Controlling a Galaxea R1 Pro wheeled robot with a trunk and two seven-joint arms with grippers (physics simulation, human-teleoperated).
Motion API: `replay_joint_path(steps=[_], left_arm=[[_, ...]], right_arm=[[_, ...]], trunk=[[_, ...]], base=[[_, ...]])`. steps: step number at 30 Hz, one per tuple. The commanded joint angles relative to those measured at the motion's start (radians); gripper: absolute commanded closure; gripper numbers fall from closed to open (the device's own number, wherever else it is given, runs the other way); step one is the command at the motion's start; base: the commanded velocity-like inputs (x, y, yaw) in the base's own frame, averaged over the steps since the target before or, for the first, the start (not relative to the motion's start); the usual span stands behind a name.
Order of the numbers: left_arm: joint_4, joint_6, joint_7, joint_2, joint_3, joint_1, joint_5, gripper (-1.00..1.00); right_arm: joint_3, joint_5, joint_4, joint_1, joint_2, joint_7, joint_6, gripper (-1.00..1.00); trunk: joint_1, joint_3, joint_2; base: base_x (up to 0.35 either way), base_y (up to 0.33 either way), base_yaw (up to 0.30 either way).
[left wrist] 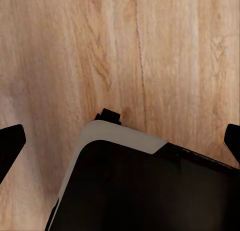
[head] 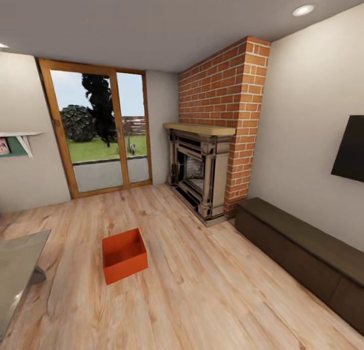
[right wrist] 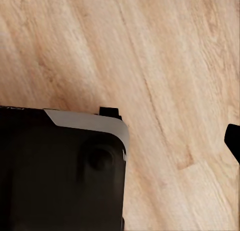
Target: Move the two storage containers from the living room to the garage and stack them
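Living room survey: one storage container (head: 124,255) on plank floor (head: 202,289).

Nearest, both wrist views look down on light wood grain and the robot's black, grey-edged base (left wrist: 150,186). The left gripper (left wrist: 120,141) shows dark fingertips (left wrist: 10,143) at opposite edges, set wide; the right gripper's spread cannot be told from its one visible fingertip (right wrist: 233,138). In the head view, the open-topped, thin-walled orange-red box sits at 7 o'clock; a dark low bench (head: 303,249) at 4; the brick fireplace (head: 212,158) at 1; the wood-framed glass doors (head: 98,130) at 11.
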Motion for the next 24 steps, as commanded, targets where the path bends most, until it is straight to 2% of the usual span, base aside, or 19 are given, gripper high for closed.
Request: replay_joint_path(steps=[1, 24], left_arm=[[0.000, -0.001, 0.003, 0.000, -0.008, 0.000, 0.007, -1.00], [0.000, 0.000, 0.003, 0.000, -0.008, -0.001, 0.007, -1.00]], right_arm=[[-0.002, 0.010, 0.003, -0.001, 0.000, -0.006, -0.004, -1.00], [-0.002, 0.012, 0.003, -0.001, 0.001, -0.006, -0.004, -1.00]], trunk=[[0.001, -0.002, -0.001], [0.001, -0.002, -0.001]], base=[[0.325, 0.000, 0.270], [0.325, 0.000, 0.270]])
